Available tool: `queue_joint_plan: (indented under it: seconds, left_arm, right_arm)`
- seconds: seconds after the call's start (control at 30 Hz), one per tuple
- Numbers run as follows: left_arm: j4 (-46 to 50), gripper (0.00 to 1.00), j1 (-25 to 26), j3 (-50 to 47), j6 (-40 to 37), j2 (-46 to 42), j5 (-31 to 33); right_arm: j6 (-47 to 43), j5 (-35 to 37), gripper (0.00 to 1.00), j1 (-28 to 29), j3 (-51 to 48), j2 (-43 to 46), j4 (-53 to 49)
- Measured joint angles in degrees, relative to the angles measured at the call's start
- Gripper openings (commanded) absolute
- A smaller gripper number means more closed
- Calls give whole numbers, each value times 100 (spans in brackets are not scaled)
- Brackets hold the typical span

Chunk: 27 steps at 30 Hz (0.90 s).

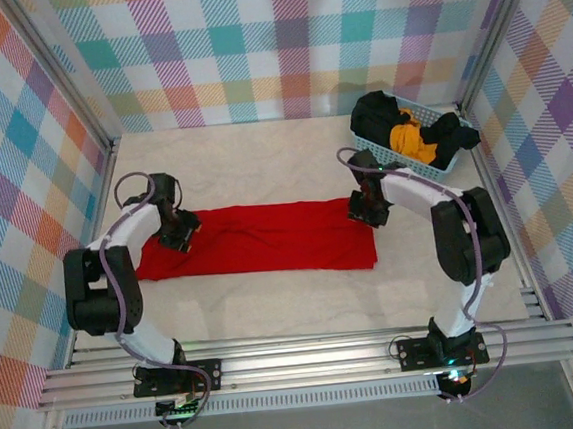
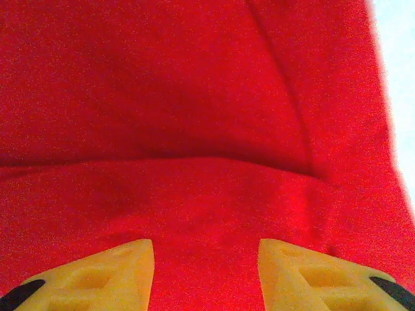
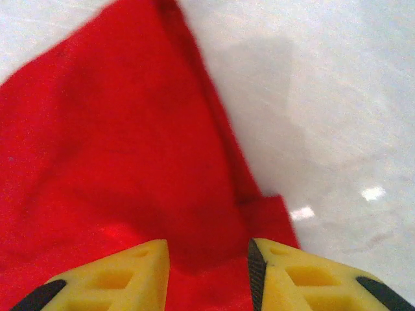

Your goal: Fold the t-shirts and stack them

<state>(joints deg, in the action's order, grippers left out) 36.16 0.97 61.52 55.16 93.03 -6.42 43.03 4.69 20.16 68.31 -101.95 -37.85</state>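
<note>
The red t-shirt [image 1: 269, 241] lies spread out as a long band on the desk [image 1: 274, 306], and it runs from one pincer to the other. The left pincer [image 1: 180, 234] is down over the shirt's left end and the right pincer [image 1: 366, 210] over its right end, so the cloth stretches between them.

In the left wrist view, the left pincer [image 2: 206, 249] has its yellow fingers [image 2: 117, 272] standing apart. The red t-shirt [image 2: 194, 97] lies directly beneath and ahead of them, with a soft fold crossing just beyond the tips. Nothing is bunched or pinched in the gap. A thin strip of pale desk [image 2: 402, 65] shows off to the pincer's right.

In the right wrist view, the right pincer [image 3: 207, 249] is also parted, a little more narrowly. The red t-shirt [image 3: 97, 129] lies under its tips and spreads ahead and to its left. The shirt's edge runs away from just in front of the right finger, and bare desk [image 3: 324, 97] lies to the pincer's right. No cloth looks gripped here either.

Beyond the right pincer, towards the far right corner, a light blue basket [image 1: 413, 163] holds a black t-shirt [image 1: 373, 117] and an orange-yellow t-shirt [image 1: 412, 135], crumpled together and well apart from the red one.
</note>
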Motion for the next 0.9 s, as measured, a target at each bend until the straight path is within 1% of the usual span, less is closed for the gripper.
queue_joint_plan:
  seconds: [0.13, 0.3, 0.33, 0.43, 0.53, 0.63, 0.67, 0.73, 0.77, 0.83, 0.9]
  left_arm:
    - [-31, 48, 0, -15, 269, -240, 28]
    - [-44, 47, -26, -208, 487, -251, 72]
    - [-61, 45, -52, -258, 507, -245, 66]
    - [-85, 44, -243, -372, 461, -109, -9]
    - [-72, 44, -529, -352, 199, 149, -17]
    - [-9, 44, -708, -358, -20, 149, 15]
    - [-2, 44, -715, -365, -63, 55, 61]
    - [35, 44, -625, -424, -94, -254, 157]
    - [39, 44, -501, -492, -79, -466, 190]
    - [39, 44, -149, -682, 28, -866, 186]
    - [-55, 43, 166, -916, 214, -1056, 61]
  right_arm:
    - [247, -118, 37, -164, -63, 7, 118]
    - [437, -216, 14, -199, -15, -282, 219]
    - [457, -210, 13, -199, -15, -334, 203]
    - [503, -83, 16, -216, -127, -339, 186]
    - [407, 105, 18, -236, -330, -68, 146]
    - [177, 236, 28, -212, -297, 280, 46]
    - [70, 269, 29, -197, -240, 369, 35]
    - [-186, 289, 29, -92, -11, 420, 9]
    - [-328, 278, 29, 0, 166, 376, 7]
    - [-575, 205, 26, 129, 481, 203, 15]
    - [-796, 72, 24, 221, 800, -118, 4]
